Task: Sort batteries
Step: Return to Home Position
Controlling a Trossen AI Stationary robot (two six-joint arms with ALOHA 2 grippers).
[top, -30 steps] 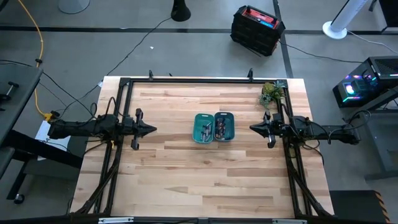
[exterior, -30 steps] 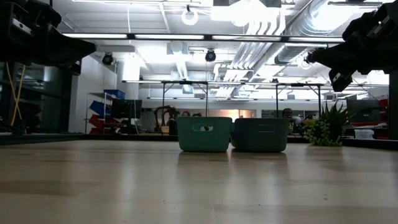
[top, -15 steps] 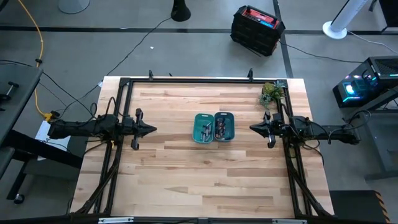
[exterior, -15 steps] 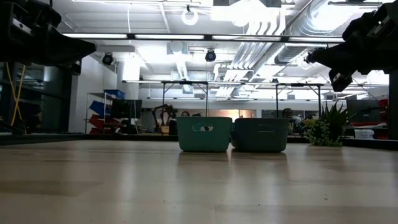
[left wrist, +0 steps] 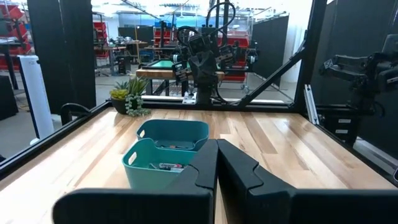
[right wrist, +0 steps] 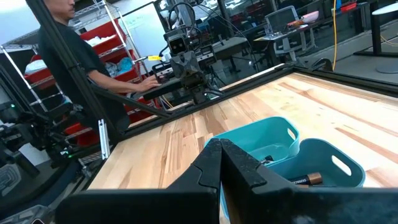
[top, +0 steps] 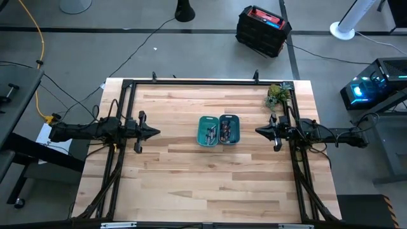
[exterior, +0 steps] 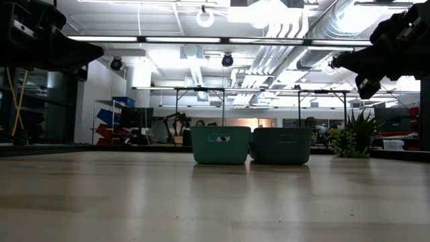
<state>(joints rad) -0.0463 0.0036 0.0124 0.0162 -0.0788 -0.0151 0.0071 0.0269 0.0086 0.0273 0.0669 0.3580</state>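
Two small teal bins stand side by side at the table's middle, the left bin (top: 208, 130) and the right bin (top: 229, 129). Batteries (top: 225, 131) lie inside them as small dark and silvery cylinders; they also show in the left wrist view (left wrist: 168, 166) and the right wrist view (right wrist: 305, 180). My left gripper (top: 158, 133) hovers shut above the table, left of the bins, pointing at them. My right gripper (top: 257, 131) hovers shut to their right, facing them. Each wrist view shows its own closed fingers, left (left wrist: 217, 146) and right (right wrist: 219, 144).
A small potted plant (top: 275, 95) stands at the table's far right corner. A dark metal frame (top: 191, 81) runs along the table's far edge and down both sides. Bare wood lies in front of the bins. A person (right wrist: 68, 50) works beyond the table's left side.
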